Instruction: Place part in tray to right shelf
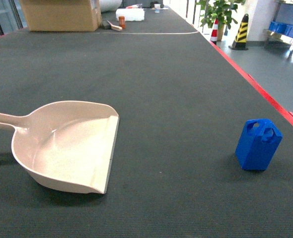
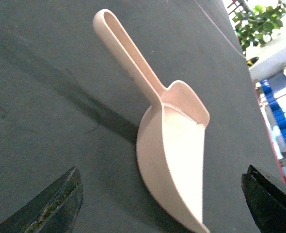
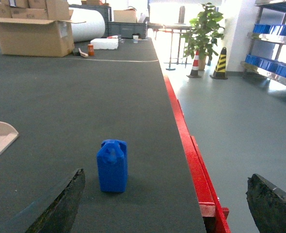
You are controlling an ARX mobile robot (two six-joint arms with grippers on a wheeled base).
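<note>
Desk [image 1: 176, 74] surface is showing dark grey and ribbed under everything, with a red edge [image 3: 182, 126] running down its right side; we are seeing the tray [image 1: 62, 148] lying on the left of the head view, its handle [image 2: 128, 53] pointing off to the left edge and its flat front lip facing the middle of the desk; the tray is sitting empty; the part [image 1: 258, 144] is standing upright on the desk well apart from the tray, near the red edge, its two arched loops on top.

Left pincer [image 2: 165, 199] is hanging above the tray with its two dark fingertips [image 2: 60, 204] spread wide at the bottom corners of the left wrist view, gripping nothing; the tray's scoop is lying between them from that angle; right pincer [image 3: 167, 204] is likewise spread wide and holding nothing, one fingertip [image 3: 60, 204] showing just left of the part and the other far to the right over the floor; the part is standing ahead of it, untouched.

Far end of the desk is carrying a cardboard box [image 1: 62, 15] and a white container [image 1: 130, 14]; beyond the desk we are noting a potted plant [image 3: 203, 31], striped cones [image 3: 220, 63], and a shelf [image 3: 274, 70] holding blue crates at the right edge; its rail and rollers are too small to make out.
</note>
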